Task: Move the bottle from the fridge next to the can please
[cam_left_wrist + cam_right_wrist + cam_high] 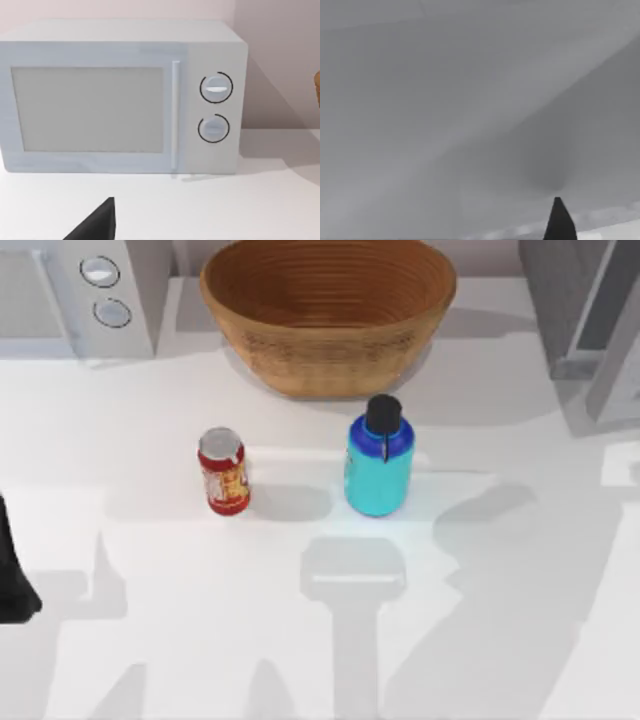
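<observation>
Already the bottle (378, 469) stands upright on the table (150, 640), near the can (224, 471) on its right, the two apart. Behind them sits a basket (328, 315); the fridge (590, 320) is at the back right, the microwave (75, 295) at the back left. At the left edge, the left arm (12, 575) shows dark; I cannot tell how either tool is set.

Wicker basket (328, 315), brown and round, stands upright at the back centre of the white surface (180, 620), open side up. White microwave (85, 295) sits at the back left corner, door closed, two round knobs (216, 88) stacked one above the other beside the door handle (175, 115).
</observation>
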